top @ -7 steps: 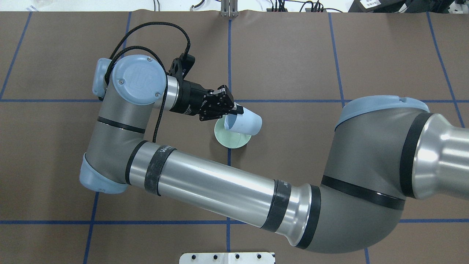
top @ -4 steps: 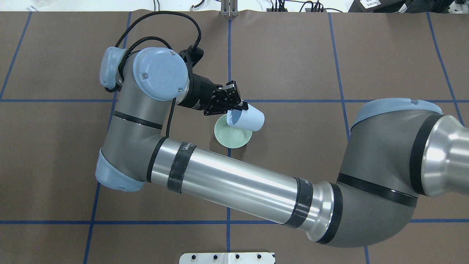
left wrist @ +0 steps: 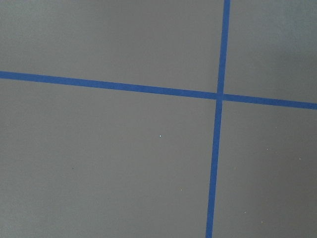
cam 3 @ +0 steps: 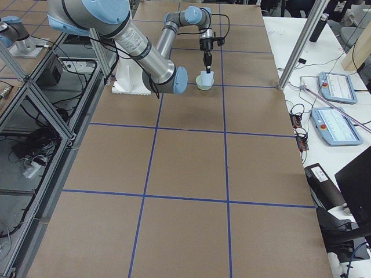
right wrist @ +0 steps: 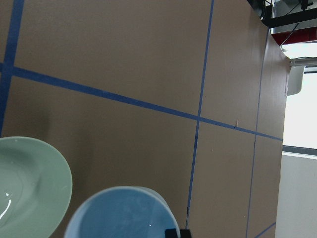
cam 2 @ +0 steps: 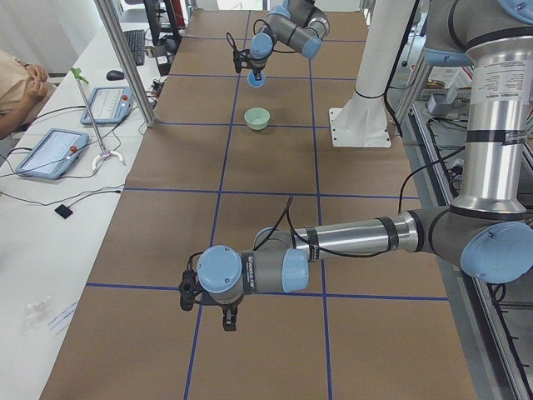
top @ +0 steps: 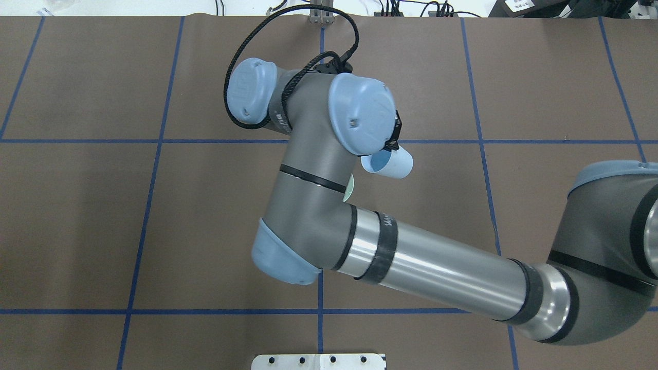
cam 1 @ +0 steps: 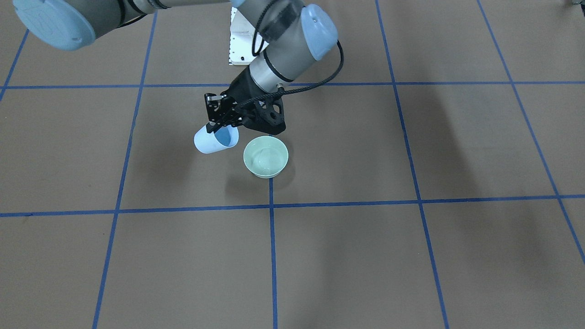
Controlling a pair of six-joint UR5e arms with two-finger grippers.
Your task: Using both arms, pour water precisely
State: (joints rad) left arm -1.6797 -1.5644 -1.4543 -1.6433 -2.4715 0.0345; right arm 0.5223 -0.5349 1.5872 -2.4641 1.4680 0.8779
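The right gripper pinched the rim of the tilted blue cup, held just left of the green bowl, where the water glinted faintly. Righting the cup smoothly, clear of the bowl's rim, looked wise. Whether the left gripper, well apart, was spread, I couldn't tell.

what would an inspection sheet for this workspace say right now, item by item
surface: brown table mat with a blue tape grid
job's things: blue cup tilted, held beside the green bowl; glossy glint in the bowl, likely water
clutter: nothing seen
grippers: right gripper jaws shut on the cup's rim; left gripper over bare mat, jaws cannot be judged
cables: black cable looped at the right wrist, clear of the cup
surroundings: tablets on the side bench, a person's arm at its far end
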